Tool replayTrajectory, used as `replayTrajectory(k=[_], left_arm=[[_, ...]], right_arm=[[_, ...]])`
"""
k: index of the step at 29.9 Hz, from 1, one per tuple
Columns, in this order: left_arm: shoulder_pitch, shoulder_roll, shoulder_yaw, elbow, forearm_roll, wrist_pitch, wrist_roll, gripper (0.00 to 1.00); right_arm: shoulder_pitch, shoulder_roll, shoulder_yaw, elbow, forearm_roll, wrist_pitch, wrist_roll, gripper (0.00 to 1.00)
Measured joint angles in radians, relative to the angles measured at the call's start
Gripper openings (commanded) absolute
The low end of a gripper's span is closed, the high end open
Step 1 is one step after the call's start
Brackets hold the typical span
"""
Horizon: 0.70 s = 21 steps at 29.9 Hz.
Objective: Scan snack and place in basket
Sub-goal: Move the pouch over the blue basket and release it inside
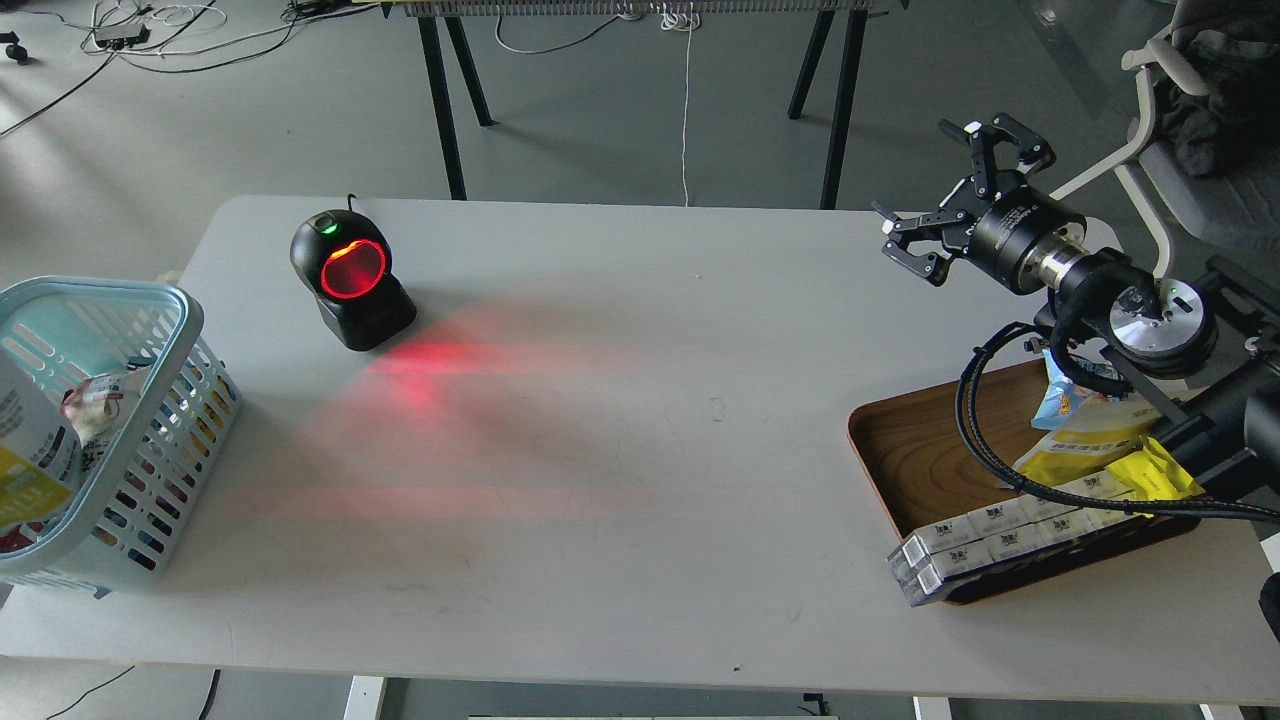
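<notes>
The snack (28,455), a white pouch with a yellow lower part, shows at the left edge, partly cut off. It stands tilted inside the light blue basket (185,330) at the table's left end. No gripper is seen on it. My left gripper is out of view. My right gripper (940,195) is open and empty. It hovers above the table's far right corner, beyond the wooden tray, far from the basket.
A black scanner (350,275) glows red at the back left and casts red light on the table. Another packet (95,410) lies in the basket. The brown tray (915,450) at the right holds white boxes (980,545), yellow wrappers (1150,470) and a blue-and-white packet (1065,395).
</notes>
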Motion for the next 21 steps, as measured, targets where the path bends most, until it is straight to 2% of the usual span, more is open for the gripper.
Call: replayTrajectory(k=[2, 6, 11, 17, 21], left_arm=[[0.0, 0.0, 0.0, 0.0, -0.003, 0.001, -0.001, 0.48], [-0.002, 0.0, -0.005, 0.0, -0.014, 0.002, -0.004, 0.89], [-0.019, 0.002, -0.076, 0.0, -0.084, -0.009, -0.005, 0.97], [-0.027, 0.0, -0.229, 0.0, -0.116, -0.067, -0.006, 0.97], [-0.031, -0.052, -0.332, -0.003, -0.236, -0.088, -0.002, 0.97]], right_arm=[[0.0, 0.0, 0.0, 0.0, 0.0, 0.0, 0.0, 0.96], [0.0, 0.0, -0.001, 0.0, 0.0, 0.0, 0.0, 0.96], [-0.001, 0.0, -0.001, 0.0, 0.0, 0.0, 0.0, 0.96], [0.004, 0.003, -0.002, 0.002, 0.0, 0.0, -0.001, 0.96], [0.009, 0.003, -0.001, 0.007, 0.0, -0.002, -0.001, 0.96]])
